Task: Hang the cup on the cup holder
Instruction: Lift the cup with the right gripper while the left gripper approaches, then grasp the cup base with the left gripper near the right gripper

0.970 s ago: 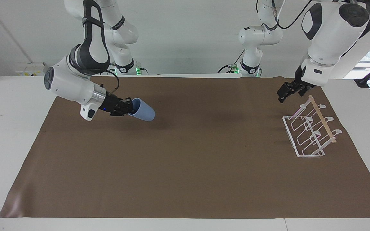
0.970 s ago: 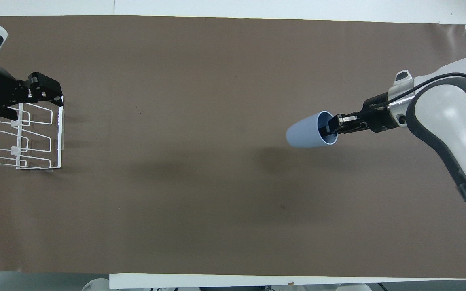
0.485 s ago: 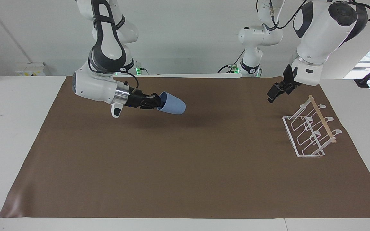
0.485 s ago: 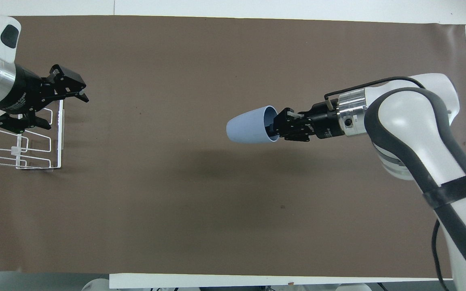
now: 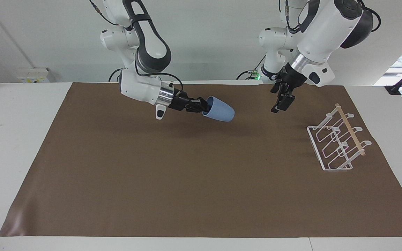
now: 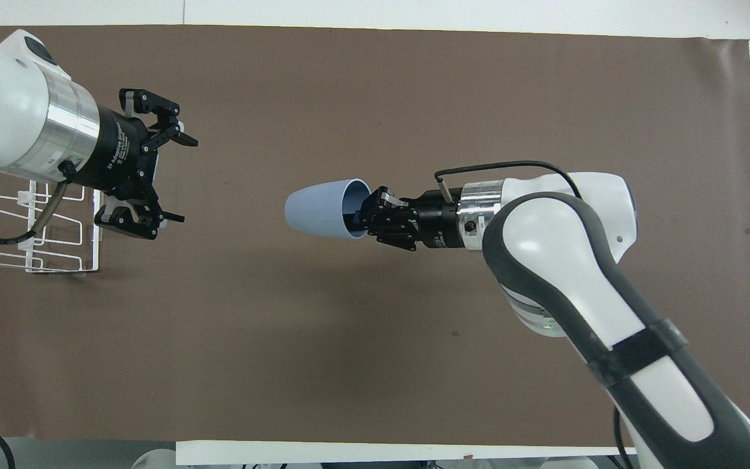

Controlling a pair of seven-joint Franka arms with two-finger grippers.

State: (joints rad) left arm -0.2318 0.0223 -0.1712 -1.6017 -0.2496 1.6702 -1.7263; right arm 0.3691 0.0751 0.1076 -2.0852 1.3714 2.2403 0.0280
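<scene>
Right gripper [image 5: 201, 105], clamped on the cup [image 5: 221, 111], has advanced mid-table; left gripper [image 5: 280, 101], jaws apart, approaches—handover likely.

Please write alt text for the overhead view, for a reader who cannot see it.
The right gripper holds a light blue cup on its side above the brown mat. The open left gripper faces it beside the white wire cup holder.
</scene>
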